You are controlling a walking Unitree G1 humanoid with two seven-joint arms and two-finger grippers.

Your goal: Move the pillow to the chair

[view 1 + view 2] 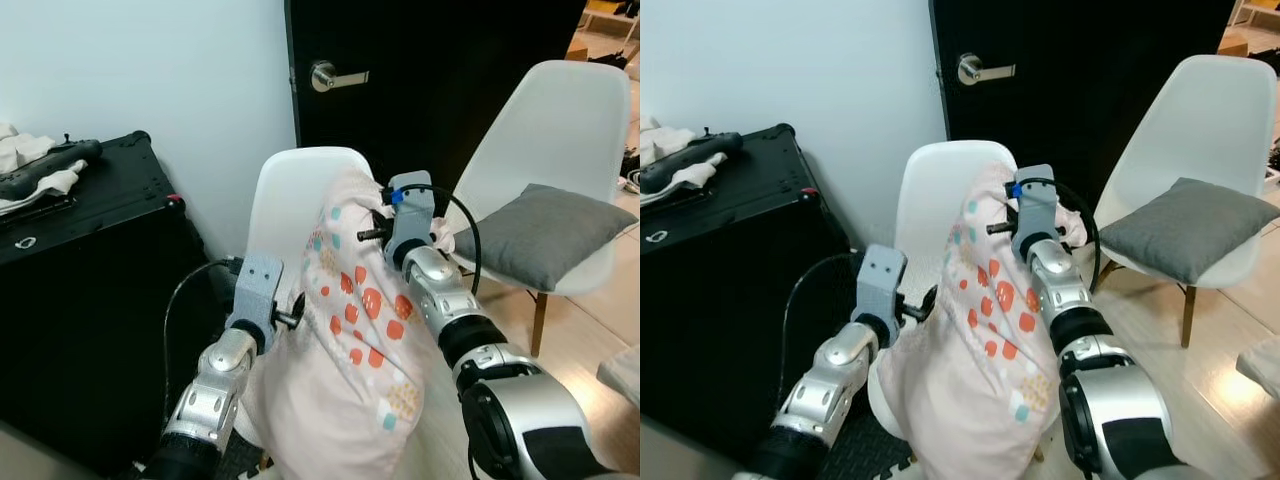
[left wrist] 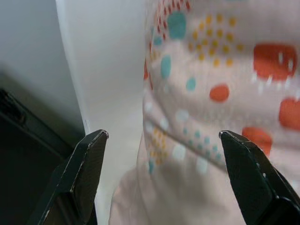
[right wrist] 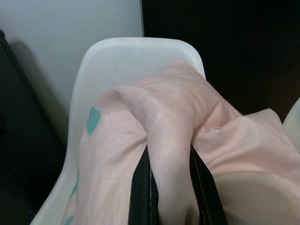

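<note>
A white shell chair (image 1: 300, 185) stands at the centre against the pale wall, a black cabinet (image 1: 90, 290) to its left and a second white chair (image 1: 560, 130) bearing a grey cushion (image 1: 545, 230) to its right; the pink pillow (image 1: 365, 340), dotted with orange and teal, hangs from the right tool in front of the near chair. It looks soft, light and limp; it would likely sag and fold under any grip, so a bunched fold near its top edge seems the safest hold. The right tool (image 3: 171, 187) is closed on just such a fold of the pillow at its upper right; the left tool (image 2: 164, 154) stands with fingers wide apart at the pillow's left flank, beside the cloth and gripping nothing.
</note>
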